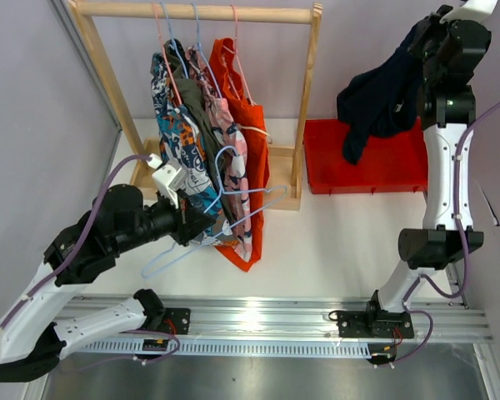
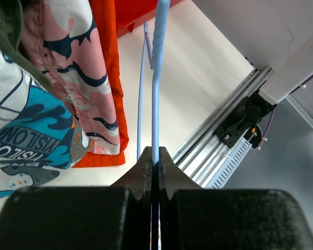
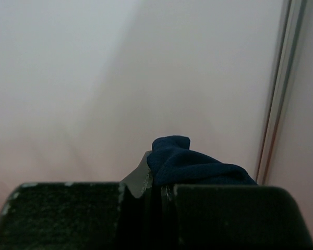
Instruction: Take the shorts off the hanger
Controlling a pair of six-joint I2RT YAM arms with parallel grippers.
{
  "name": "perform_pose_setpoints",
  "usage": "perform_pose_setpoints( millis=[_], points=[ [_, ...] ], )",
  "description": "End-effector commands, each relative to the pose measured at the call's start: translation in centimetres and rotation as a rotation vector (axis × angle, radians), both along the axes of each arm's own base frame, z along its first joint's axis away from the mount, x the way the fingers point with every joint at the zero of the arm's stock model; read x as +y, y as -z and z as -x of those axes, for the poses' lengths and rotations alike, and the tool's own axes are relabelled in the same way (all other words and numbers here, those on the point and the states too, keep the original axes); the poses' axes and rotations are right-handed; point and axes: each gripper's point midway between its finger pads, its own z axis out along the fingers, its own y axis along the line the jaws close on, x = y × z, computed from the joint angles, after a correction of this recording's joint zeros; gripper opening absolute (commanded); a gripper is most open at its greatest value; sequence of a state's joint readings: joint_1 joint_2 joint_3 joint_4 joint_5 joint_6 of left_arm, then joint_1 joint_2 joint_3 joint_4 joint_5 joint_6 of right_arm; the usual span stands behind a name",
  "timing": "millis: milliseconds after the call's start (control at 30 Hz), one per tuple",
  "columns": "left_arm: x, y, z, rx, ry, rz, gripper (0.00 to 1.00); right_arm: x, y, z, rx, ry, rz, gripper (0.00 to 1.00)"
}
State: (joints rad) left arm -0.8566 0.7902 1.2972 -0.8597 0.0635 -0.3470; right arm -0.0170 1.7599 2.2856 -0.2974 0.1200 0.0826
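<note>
My right gripper point(image 1: 423, 48) is shut on the navy shorts point(image 1: 379, 104) and holds them high over the red bin point(image 1: 362, 171); the fabric bunches over the jaws in the right wrist view point(image 3: 190, 164). My left gripper point(image 1: 202, 232) is shut on a bare light blue hanger point(image 1: 233, 217), its wire running up between the jaws in the left wrist view point(image 2: 156, 99). The orange shorts point(image 1: 242, 125), pink patterned shorts point(image 1: 231, 137), olive shorts point(image 1: 202, 117) and cartoon print shorts point(image 1: 175, 125) hang on the wooden rack point(image 1: 233, 12).
The rack's base point(image 1: 279, 196) stands on the white table, left of the red bin. A grey wall panel point(image 1: 33, 125) is on the left. The metal rail point(image 1: 317, 321) runs along the near edge.
</note>
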Motion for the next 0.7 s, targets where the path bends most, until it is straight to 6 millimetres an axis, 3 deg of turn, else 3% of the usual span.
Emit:
perform_pose_setpoints(
  millis=[0,33,100,133,200,233,267,300,367,400,433,467,500,533,567,600,667],
  points=[
    [-1.5,-1.3,-0.7,-0.05,0.029,0.042,0.0,0.5,-4.3,1.1,-0.156,-0.079,-0.051,0.0],
    [-1.7,-1.5,-0.9,-0.052,0.028,0.049,0.0,0.3,-0.8,-0.6,-0.084,-0.081,-0.067,0.0],
    [-2.6,-1.4,-1.7,-0.047,0.022,0.051,0.0,0.6,0.6,-0.9,-0.086,-0.097,-0.084,0.0],
    [-3.0,-1.9,-2.0,-0.048,0.021,0.062,0.0,0.6,4.8,-2.1,-0.007,-0.094,-0.103,0.0],
    [-4.2,-2.0,-3.1,-0.039,0.012,0.065,0.0,0.6,6.5,-2.1,-0.003,-0.099,-0.126,0.0],
    [-4.6,-3.2,-3.5,-0.054,0.01,0.083,0.0,0.6,9.9,-2.7,0.057,-0.097,-0.14,0.0],
    [-5.0,-3.6,-3.9,-0.056,0.004,0.088,0.0,0.6,10.6,-2.6,0.061,-0.1,-0.146,0.0],
    [-5.7,-4.0,-5.1,-0.061,-0.022,0.086,0.0,0.7,13.8,-2.9,0.12,-0.098,-0.157,0.0],
    [-6.3,-5.3,-6.3,-0.084,-0.047,0.092,0.0,0.6,16.0,-3.0,0.146,-0.097,-0.175,0.0],
    [-6.1,-6.5,-7.4,-0.112,-0.099,0.099,0.0,0.5,18.8,-3.1,0.197,-0.09,-0.185,0.0],
    [-6.9,-5.9,-8.6,-0.102,-0.121,0.074,0.0,0.4,20.0,-3.2,0.219,-0.088,-0.198,0.0],
    [-7.0,-7.8,-9.2,-0.13,-0.141,0.102,0.0,0.1,21.5,-3.3,0.251,-0.079,-0.207,0.0],
    [-7.2,-8.1,-9.9,-0.133,-0.167,0.102,0.0,0.7,23.0,-3.5,0.293,-0.112,-0.213,0.07],
    [-7.4,-8.3,-11.0,-0.145,-0.206,0.1,0.0,0.1,25.3,-4.0,0.352,-0.101,-0.231,0.61],
    [-8.2,-8.3,-12.2,-0.14,-0.23,0.089,0.0,0.2,27.3,-3.9,0.416,-0.112,-0.27,0.87],
    [-8.3,-9.5,-12.9,-0.145,-0.266,0.11,0.0,0.2,29.4,-3.6,0.478,-0.109,-0.297,0.99],
    [-8.8,-9.3,-15.1,-0.137,-0.346,0.063,0.0,0.5,31.4,-3.0,0.522,-0.12,-0.34,0.99]
  ],
)
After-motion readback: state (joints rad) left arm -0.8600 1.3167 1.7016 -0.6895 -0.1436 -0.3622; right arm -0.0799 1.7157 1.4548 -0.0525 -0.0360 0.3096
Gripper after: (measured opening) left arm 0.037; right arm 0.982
